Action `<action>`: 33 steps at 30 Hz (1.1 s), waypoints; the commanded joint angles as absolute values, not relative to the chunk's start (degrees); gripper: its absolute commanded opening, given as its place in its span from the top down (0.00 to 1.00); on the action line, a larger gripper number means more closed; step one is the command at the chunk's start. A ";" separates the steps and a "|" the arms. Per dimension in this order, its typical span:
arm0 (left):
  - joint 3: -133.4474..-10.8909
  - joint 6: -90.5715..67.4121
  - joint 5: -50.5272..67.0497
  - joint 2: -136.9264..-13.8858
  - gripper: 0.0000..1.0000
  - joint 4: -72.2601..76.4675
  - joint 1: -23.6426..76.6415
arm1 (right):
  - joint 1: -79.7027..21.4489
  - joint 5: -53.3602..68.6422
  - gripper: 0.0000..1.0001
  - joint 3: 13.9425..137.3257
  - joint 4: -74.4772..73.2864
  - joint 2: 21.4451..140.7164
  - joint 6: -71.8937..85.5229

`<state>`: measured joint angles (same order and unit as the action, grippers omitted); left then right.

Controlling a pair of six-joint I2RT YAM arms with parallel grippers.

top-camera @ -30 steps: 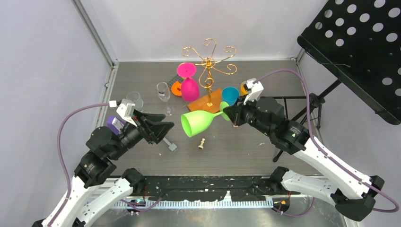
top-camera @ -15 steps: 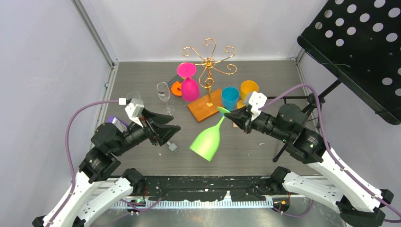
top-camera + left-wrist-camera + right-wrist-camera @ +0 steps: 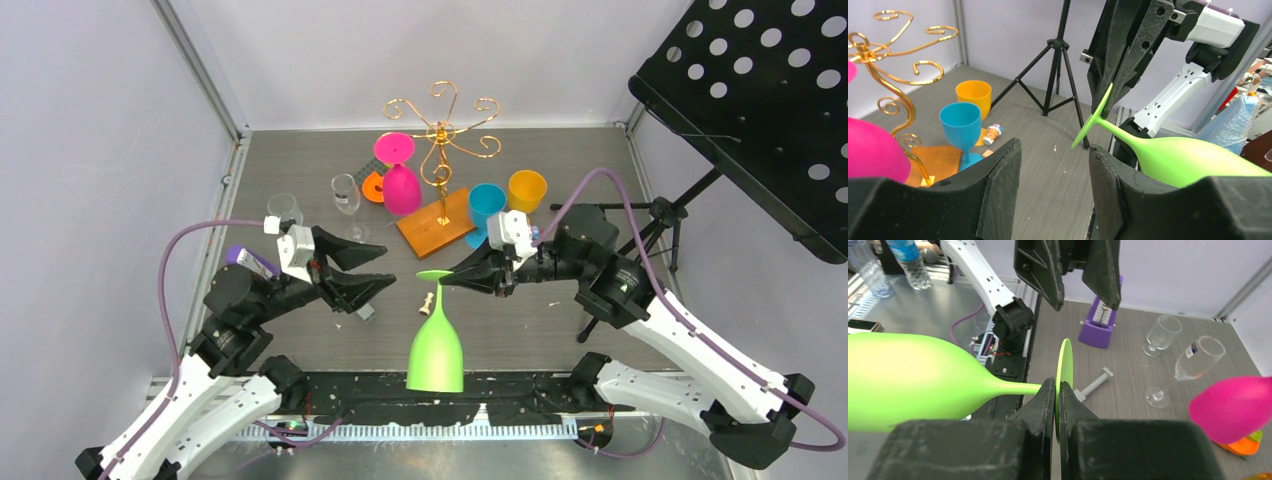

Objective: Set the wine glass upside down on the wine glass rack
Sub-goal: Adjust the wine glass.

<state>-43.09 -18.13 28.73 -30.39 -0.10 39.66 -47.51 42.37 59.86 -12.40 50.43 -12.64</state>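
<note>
One green wine glass (image 3: 436, 350) swung inverted, right claw (image 3: 446, 281) pinching foot; one rack (image 3: 441, 150).

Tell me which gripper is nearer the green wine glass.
Right. The right gripper is shut on the foot of the green wine glass, bowl hanging down. The left gripper stands open, apart from it, to its left in the top view.

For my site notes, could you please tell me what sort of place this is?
Probably a robotics lab test cell: plain white walls enclose the table, a black tripod stands at its right side, and plastic cups surround the wine glass rack.
</note>
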 commanded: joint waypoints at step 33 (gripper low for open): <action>-45.61 -10.36 37.23 -38.67 1.00 6.81 45.44 | -50.27 43.82 0.58 59.82 -0.37 52.42 -5.31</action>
<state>-42.87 -14.39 38.79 -38.63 8.12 45.45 -49.45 46.94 60.51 -3.18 55.37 -6.98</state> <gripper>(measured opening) 0.004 0.327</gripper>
